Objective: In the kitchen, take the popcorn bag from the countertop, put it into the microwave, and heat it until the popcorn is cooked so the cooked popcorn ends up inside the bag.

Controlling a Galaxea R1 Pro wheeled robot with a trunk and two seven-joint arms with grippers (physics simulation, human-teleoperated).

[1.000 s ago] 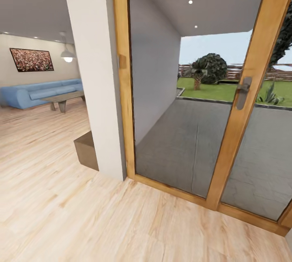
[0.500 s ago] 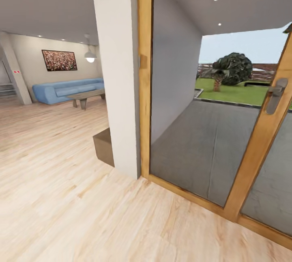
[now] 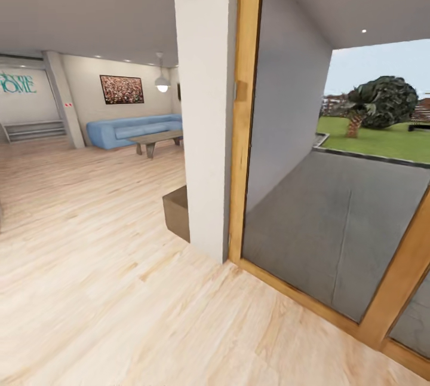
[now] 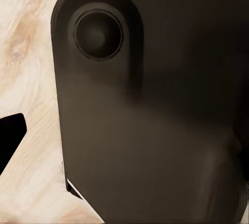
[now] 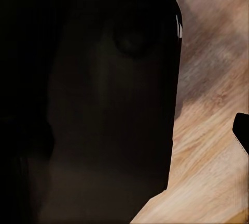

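Grippers first: neither wrist view gave a readable grip. Left wrist camera looked onto a dark rounded robot panel [image 4: 155, 109] with a round recess, pale wood floor [image 4: 28, 78] beside it, and one black finger tip [image 4: 10, 135] at the frame edge; right wrist camera showed a similar dark panel [image 5: 88, 104], floor in shadow [image 5: 212, 130], and a black sliver [image 5: 243, 130] at the edge. Whether either gripper was released, clenched or grasping anything could not be told.

Head view recorded what the wrist cameras did not: a living area, not a kitchen. Light wood floor [image 3: 107, 290] ran across the room. White pillar [image 3: 206, 105] stood mid-frame, blocking part of the room behind it, with a wood-framed glass door [image 3: 245, 111] touching its side. Through the glass: grey terrace paving [image 3: 334, 218], lawn [image 3: 382, 141], a dark bushy tree [image 3: 382, 102]. Along the far wall, a blue sofa [image 3: 128, 131] with a low table [image 3: 156, 140] just in front; a framed picture [image 3: 122, 89] above it, a pendant lamp [image 3: 162, 82] near. Brown box-like block [image 3: 177, 213] sat on the floor against the pillar's base. Teal lettering [image 3: 17, 82] marked the far wall near that corner. Popcorn bag, countertop and microwave were not seen from this position.
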